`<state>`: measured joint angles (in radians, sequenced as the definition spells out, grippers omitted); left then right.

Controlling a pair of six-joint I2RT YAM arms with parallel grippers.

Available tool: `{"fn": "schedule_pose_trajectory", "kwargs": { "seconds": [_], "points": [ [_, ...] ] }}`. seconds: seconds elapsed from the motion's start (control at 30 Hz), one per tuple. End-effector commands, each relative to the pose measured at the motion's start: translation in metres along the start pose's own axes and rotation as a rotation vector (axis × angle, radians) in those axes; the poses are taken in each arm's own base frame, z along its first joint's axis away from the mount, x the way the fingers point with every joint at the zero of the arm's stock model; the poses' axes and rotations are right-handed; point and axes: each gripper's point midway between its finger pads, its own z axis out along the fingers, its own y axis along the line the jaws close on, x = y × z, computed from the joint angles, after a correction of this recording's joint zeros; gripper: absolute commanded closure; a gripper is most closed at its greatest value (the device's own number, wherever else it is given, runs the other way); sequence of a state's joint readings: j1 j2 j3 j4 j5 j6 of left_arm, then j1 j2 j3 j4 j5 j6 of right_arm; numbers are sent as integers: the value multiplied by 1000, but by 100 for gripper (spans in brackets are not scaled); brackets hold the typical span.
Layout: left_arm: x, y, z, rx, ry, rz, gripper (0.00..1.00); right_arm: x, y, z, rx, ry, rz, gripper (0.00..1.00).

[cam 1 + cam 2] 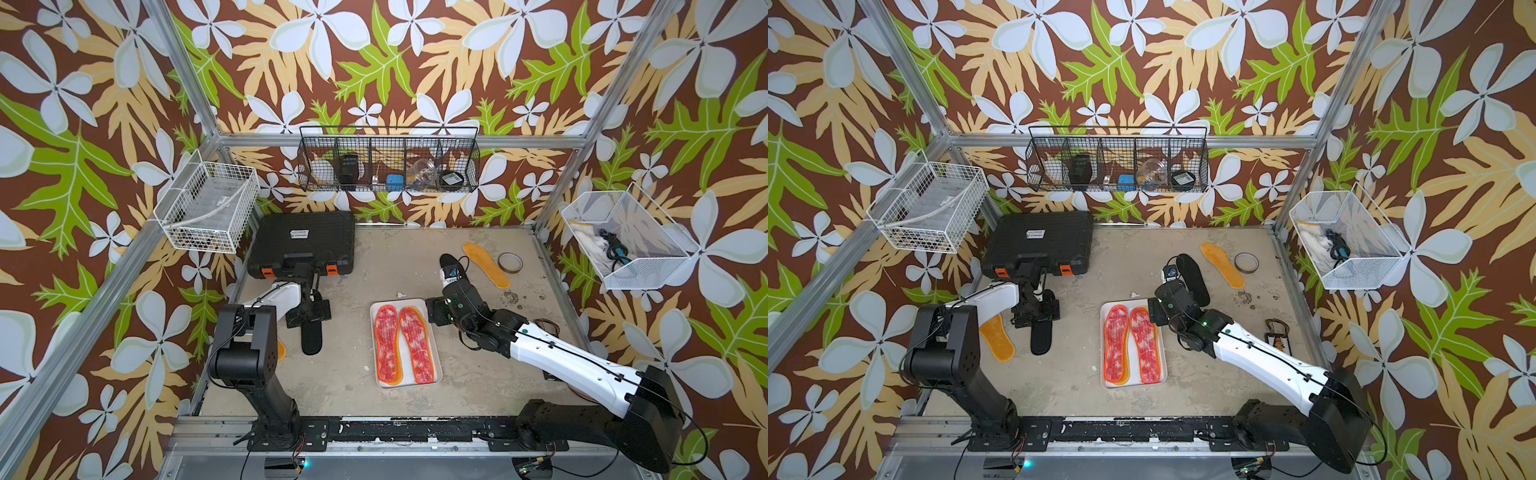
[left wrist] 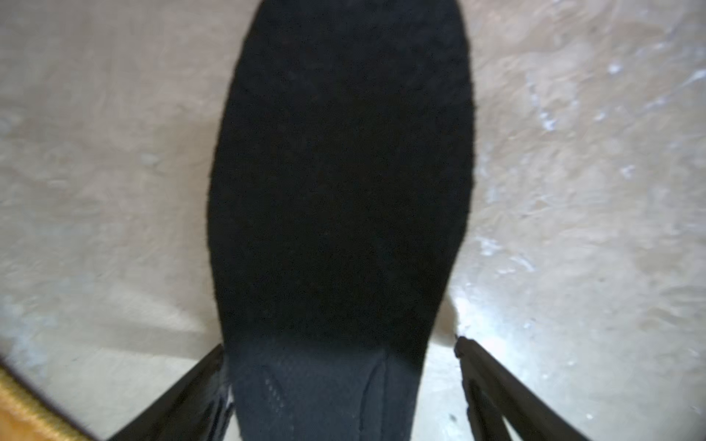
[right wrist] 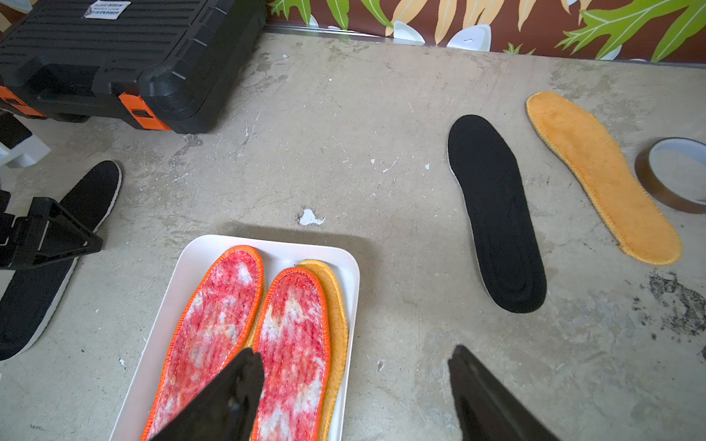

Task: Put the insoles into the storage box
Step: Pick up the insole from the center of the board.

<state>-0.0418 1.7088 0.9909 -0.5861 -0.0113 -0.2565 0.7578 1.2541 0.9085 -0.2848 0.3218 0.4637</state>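
In both top views the storage box (image 1: 397,302), a shallow white tray, sits mid-surface (image 1: 332,374) between the two arms. It holds two red-white insoles (image 1: 387,344) side by side. The left gripper (image 1: 309,319) hangs low over the middle of a black insole (image 1: 311,340). That insole lies flat in front of a black case (image 1: 305,239), well apart from the storage box. The right gripper (image 1: 434,313) sits just beside the storage box's far right corner; these views do not show how its jaws stand. Beyond it lie the other black insole (image 1: 1192,278), a far orange insole (image 1: 1222,266) and a tape roll (image 1: 1246,263). A near orange insole (image 1: 996,338) lies by the left arm. In the left wrist view the black insole (image 2: 340,191) fills the middle. The left gripper (image 2: 339,343) is spread, with a jaw on each side of the insole's narrower middle. One finger (image 2: 198,389) meets the insole's edge, while the other finger (image 2: 493,385) is parted from it by a strip of bare surface. In the right wrist view the right gripper (image 3: 354,349) is spread with nothing between its jaws. It hovers at the storage box's (image 3: 267,242) edge, and the other black insole (image 3: 496,217) lies on the surface ahead of it. A tucked orange insole (image 3: 338,305) peeks from under one of the red-white insoles.
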Motion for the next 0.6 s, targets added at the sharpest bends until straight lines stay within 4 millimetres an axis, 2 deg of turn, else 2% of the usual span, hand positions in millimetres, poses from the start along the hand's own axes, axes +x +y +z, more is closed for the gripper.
{"fn": "schedule_pose_trajectory", "kwargs": {
  "seconds": [0.0, 0.07, 0.13, 0.27, 0.57],
  "points": [
    [7, 13, 4, -65, 8, -56, 12, -8, -2, -4, 12, -26, -2, 20],
    [6, 13, 4, -62, 7, -64, 16, -10, -3, -6, 12, -33, -3, 19],
    [4, 12, 3, -62, -1, -72, 27, -11, -3, -7, 11, -36, -4, 20],
    [-2, 14, -4, -93, -36, -71, 41, -10, -4, -8, 13, -34, 1, 19],
    [-4, 4, -26, -86, -90, -46, 41, -10, -4, -9, 13, -32, 3, 18]
  ]
}}
